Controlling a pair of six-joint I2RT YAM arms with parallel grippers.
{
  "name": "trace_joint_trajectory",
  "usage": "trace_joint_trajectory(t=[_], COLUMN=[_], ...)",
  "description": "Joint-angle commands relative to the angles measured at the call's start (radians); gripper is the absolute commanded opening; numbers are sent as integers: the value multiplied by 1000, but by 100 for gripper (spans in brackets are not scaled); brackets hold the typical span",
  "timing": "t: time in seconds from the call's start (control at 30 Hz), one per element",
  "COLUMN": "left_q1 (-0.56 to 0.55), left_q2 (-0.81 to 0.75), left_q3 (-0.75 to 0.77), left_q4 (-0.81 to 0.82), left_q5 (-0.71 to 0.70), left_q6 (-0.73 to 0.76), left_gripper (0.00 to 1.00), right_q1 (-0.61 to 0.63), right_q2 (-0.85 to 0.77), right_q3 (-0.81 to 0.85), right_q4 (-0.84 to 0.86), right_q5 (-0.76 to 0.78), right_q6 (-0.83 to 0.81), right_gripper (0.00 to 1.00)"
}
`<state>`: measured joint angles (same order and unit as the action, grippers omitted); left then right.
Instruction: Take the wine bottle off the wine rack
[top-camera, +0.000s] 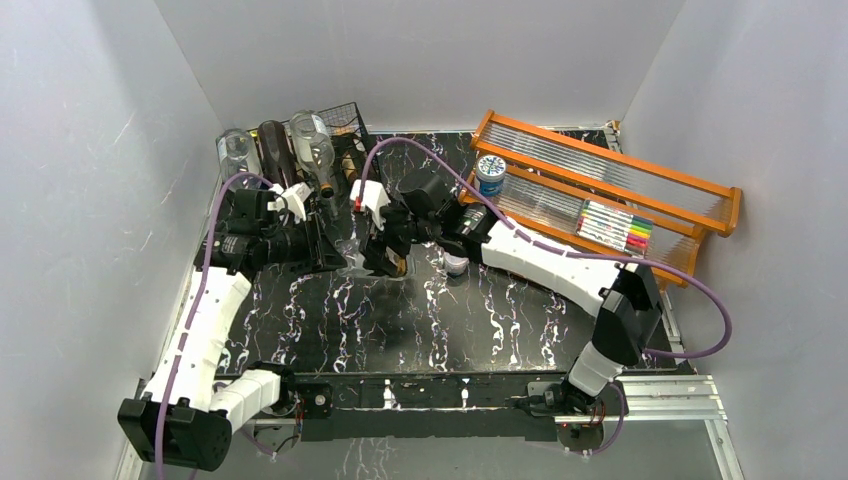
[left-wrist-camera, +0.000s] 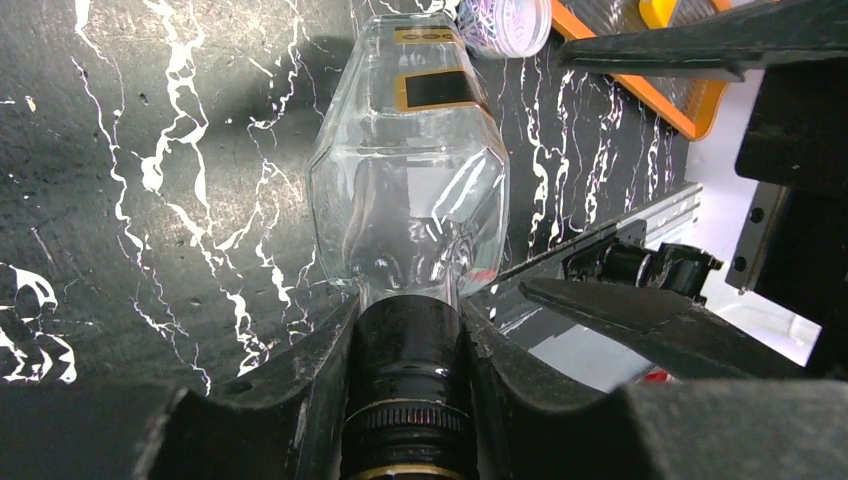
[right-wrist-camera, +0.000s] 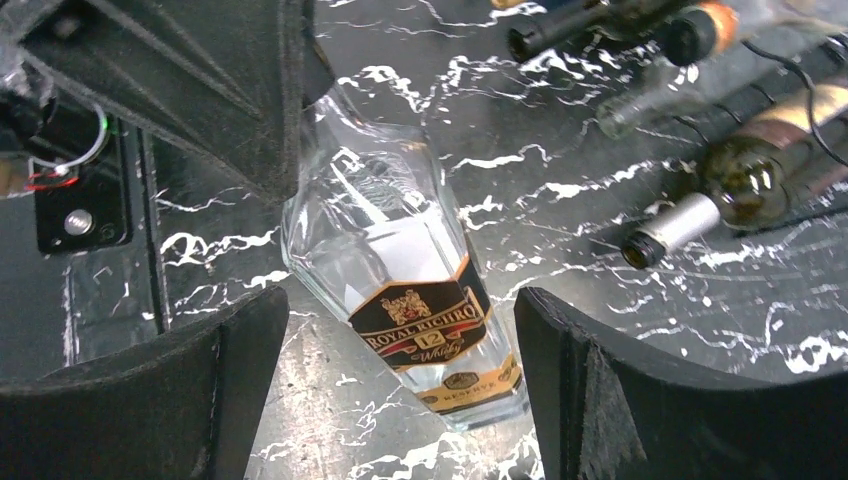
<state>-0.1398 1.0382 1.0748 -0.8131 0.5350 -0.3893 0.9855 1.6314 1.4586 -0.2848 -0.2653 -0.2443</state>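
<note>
The table (top-camera: 420, 320) is black with white marble veining. The bottle (right-wrist-camera: 400, 290) is clear glass. Its label (right-wrist-camera: 425, 325) is black edged in gold, and its neck wrap (left-wrist-camera: 405, 380) is black with a gold band. The rack (top-camera: 345, 118) is black wire. The shelf (top-camera: 620, 158) is orange with clear ribbed panels. On the shelf are many-coloured markers (top-camera: 612, 226) and a blue-and-white tub (top-camera: 490, 172). The left arm (top-camera: 205, 320) and right arm (top-camera: 540, 257) are white and black, with purple cables (top-camera: 727, 318).

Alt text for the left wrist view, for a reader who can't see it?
The left gripper is shut on the dark neck of a clear faceted bottle that stretches away over the black marbled table. The right gripper stands open to its right, with a corner of the orange shelf beyond.
</note>
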Motion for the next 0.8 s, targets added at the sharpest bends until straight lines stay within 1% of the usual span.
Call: trace_joint_trajectory(t=[0.0,0.17,0.33,0.43,0.57,0.7,0.77], left_q1=[-9,-11,-12,-14,-15,-15,-15], left_q2=[-70,-78,-69,-63,-49,-39,-33], left_q3=[26,14,21,28,39,40,42], left_q4=[48,48,49,48,39,35,34], left_q5=[93,103,106,105,105,112,116], left_q6=[26,23,20,21,26,21,21], left_gripper=[0,0,0,0,0,0,0], right_q1=[-1,6,37,38,39,38,40], right_q2=[20,56,63,71,94,105,137], right_q3=[32,12,-40,-71,-68,-70,-65], right_q4=[60,120,217,276,291,300,293], right_q5=[-161,-185,-117,-106,-132,-156,-157], right_q6=[-81,-50,-43,-49,-60,-73,-81], right_gripper=[94,94,94,94,92,91,91])
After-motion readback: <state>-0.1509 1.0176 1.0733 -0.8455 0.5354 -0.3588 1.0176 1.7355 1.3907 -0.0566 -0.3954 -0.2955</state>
